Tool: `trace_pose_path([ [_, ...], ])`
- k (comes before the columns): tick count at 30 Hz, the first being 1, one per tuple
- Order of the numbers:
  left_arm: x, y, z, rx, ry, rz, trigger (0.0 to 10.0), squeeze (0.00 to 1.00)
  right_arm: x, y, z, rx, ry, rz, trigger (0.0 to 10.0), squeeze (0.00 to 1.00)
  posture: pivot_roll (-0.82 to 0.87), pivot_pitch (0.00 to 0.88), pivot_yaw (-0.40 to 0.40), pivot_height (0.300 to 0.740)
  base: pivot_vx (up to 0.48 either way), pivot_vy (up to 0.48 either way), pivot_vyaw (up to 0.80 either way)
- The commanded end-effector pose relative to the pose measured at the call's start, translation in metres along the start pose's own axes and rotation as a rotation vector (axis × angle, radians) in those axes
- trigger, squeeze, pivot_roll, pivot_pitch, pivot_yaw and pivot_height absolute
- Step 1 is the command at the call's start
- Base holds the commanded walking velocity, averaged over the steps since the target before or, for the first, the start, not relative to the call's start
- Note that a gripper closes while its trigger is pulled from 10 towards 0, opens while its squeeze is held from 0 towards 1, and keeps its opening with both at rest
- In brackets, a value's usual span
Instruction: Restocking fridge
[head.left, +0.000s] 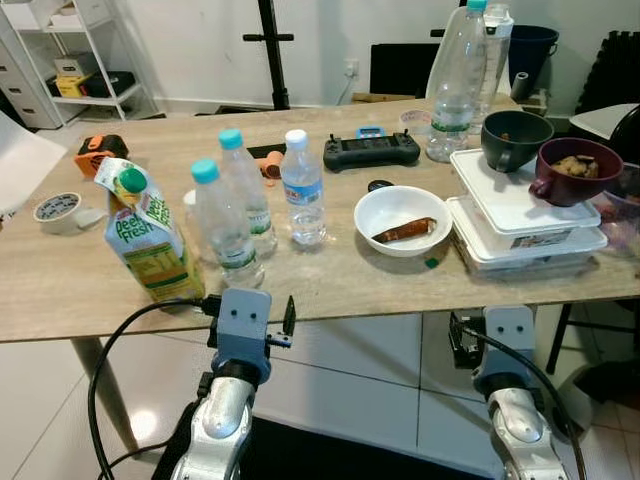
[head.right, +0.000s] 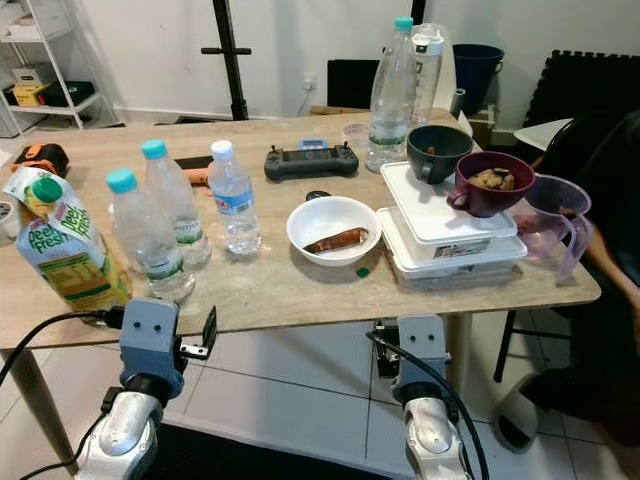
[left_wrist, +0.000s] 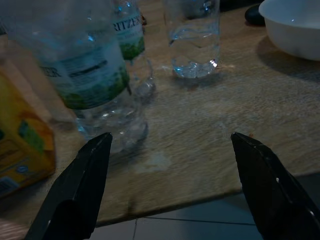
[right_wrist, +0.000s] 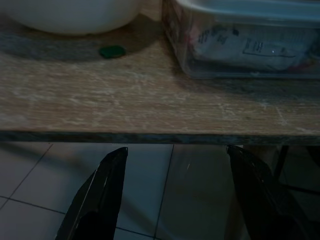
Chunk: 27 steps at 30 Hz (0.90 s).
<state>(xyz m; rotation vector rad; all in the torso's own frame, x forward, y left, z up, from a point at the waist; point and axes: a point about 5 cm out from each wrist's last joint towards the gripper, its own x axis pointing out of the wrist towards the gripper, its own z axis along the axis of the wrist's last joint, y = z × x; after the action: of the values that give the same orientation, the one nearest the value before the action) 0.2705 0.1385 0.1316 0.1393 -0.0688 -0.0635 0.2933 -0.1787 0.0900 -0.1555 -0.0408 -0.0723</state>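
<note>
On the wooden table (head.left: 330, 285) stand a yellow-green juice carton (head.left: 150, 235) and three small water bottles: two with teal caps (head.left: 225, 225) (head.left: 245, 190) and one with a white cap (head.left: 303, 190). Further right are a white bowl (head.left: 403, 220) holding a brown piece of food and two stacked lidded plastic containers (head.left: 520, 225). My left gripper (left_wrist: 170, 137) is open at the table's front edge, facing the nearest bottle (left_wrist: 95, 80). My right gripper (right_wrist: 177, 150) is open just below the table edge, in front of the containers (right_wrist: 240, 40).
A dark bowl (head.left: 515, 138) and a maroon bowl (head.left: 577, 170) sit on the containers. Two tall bottles (head.left: 455, 80), a black controller (head.left: 371, 150), a tape roll (head.left: 58, 210) and an orange tool (head.left: 100, 152) lie further back. A person's arm (head.right: 610, 260) and a purple jug (head.right: 550, 225) are at the right.
</note>
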Motion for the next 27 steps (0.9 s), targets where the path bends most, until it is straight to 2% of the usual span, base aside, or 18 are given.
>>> trace_pose_path([
  [1,-0.001,-0.002,-0.008,-0.022,0.048,0.009,10.0,0.00,-0.002,0.000,-0.003,0.001,0.010,0.001,10.0,0.00,-0.10,0.172,0.060,0.707,0.000,-0.454,0.00],
  [8,0.001,0.001,-0.010,-0.032,0.067,0.032,10.0,0.00,-0.003,-0.001,-0.004,-0.001,0.013,-0.002,10.0,0.00,-0.10,0.177,0.062,0.707,0.000,-0.393,0.00],
  [27,0.002,0.019,-0.020,-0.058,0.117,0.119,10.0,0.00,-0.005,0.004,-0.004,0.000,0.016,0.020,10.0,0.00,-0.10,0.188,0.053,0.707,0.000,0.000,0.00],
])
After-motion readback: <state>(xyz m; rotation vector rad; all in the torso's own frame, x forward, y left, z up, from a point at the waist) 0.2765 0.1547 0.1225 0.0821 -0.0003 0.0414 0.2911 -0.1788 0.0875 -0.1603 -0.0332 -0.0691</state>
